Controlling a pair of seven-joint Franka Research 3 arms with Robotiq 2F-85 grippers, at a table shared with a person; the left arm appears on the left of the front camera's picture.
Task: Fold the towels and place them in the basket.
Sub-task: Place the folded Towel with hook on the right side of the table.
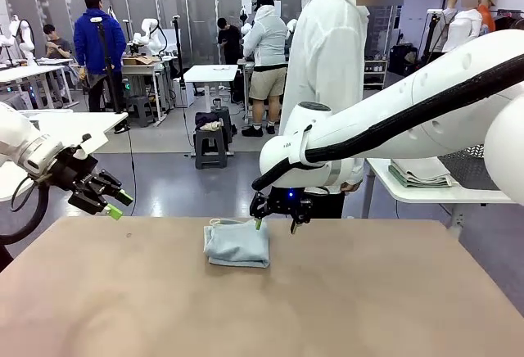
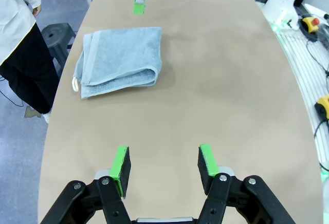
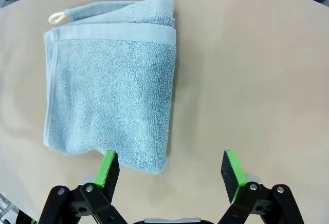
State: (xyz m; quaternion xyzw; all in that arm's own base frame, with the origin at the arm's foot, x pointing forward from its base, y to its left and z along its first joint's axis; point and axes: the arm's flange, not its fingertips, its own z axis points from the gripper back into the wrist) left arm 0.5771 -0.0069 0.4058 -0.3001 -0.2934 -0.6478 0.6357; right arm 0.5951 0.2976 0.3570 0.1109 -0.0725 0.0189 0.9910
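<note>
**Right gripper (image 1: 276,226) nearest the folded towel (image 1: 237,244)**

Well left of the towel, the left gripper (image 1: 117,204) hangs with its jaws partly open and empty. The blue-grey towel lies folded mid-table (image 1: 368,291). Over its far right corner the right gripper hovers, jaws wide and empty. I'd judge it the nearer arm.

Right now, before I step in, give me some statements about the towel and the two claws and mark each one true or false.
1. The blue-grey towel lies folded on the table. True.
2. The right claw is clamped on the towel. False: its jaws stand open and empty at the towel's edge.
3. The left claw is open and holds nothing. True.
4. The left claw hangs directly over the towel. False: it is off toward the table's left end, apart from the towel.
</note>
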